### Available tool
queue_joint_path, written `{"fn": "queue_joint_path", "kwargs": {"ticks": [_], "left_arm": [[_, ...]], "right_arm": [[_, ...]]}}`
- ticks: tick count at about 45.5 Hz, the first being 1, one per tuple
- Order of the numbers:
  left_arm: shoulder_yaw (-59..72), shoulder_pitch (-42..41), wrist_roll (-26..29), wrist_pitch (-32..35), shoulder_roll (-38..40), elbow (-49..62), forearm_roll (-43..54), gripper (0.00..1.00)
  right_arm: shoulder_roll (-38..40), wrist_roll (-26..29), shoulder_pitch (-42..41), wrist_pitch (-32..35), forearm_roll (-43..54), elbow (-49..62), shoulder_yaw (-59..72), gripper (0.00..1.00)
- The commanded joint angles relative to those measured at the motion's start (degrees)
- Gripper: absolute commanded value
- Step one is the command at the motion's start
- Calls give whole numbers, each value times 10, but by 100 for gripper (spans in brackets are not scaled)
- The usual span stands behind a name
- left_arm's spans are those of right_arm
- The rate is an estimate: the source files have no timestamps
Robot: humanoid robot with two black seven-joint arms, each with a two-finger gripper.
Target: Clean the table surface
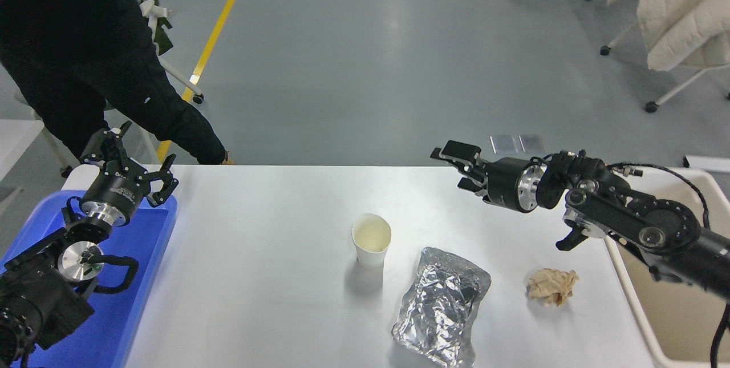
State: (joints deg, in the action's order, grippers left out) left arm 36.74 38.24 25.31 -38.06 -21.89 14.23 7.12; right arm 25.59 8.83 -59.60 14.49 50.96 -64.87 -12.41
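The white table surface (256, 276) holds a white paper cup (371, 240) standing upright at the middle, a crumpled silver foil bag (442, 305) lying to its lower right, and a crumpled brown paper wad (552, 286) further right. My right gripper (456, 167) hangs open and empty above the table's far edge, up and to the right of the cup. My left gripper (128, 160) is open and empty, parked over the far corner of the blue tray (145, 254).
A cream-beige bin (639, 305) stands at the table's right edge, under my right arm. A person in black stands at the far left beyond the table. Chairs, one with a white coat draped over it, are on the floor at the far right.
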Motion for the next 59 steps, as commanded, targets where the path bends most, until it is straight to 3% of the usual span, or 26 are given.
{"fn": "queue_joint_path", "kwargs": {"ticks": [1, 10, 25, 59], "left_arm": [[0, 0, 0, 0, 0, 0, 0, 100], [0, 0, 0, 0, 0, 0, 0, 100], [0, 0, 0, 0, 0, 0, 0, 100], [0, 0, 0, 0, 0, 0, 0, 100]], "right_arm": [[-30, 66, -76, 37, -4, -30, 75, 100], [-98, 74, -100, 26, -91, 6, 121, 100], [-184, 73, -69, 12, -99, 105, 157, 100], [-226, 73, -55, -4, -97, 161, 165, 99]]}}
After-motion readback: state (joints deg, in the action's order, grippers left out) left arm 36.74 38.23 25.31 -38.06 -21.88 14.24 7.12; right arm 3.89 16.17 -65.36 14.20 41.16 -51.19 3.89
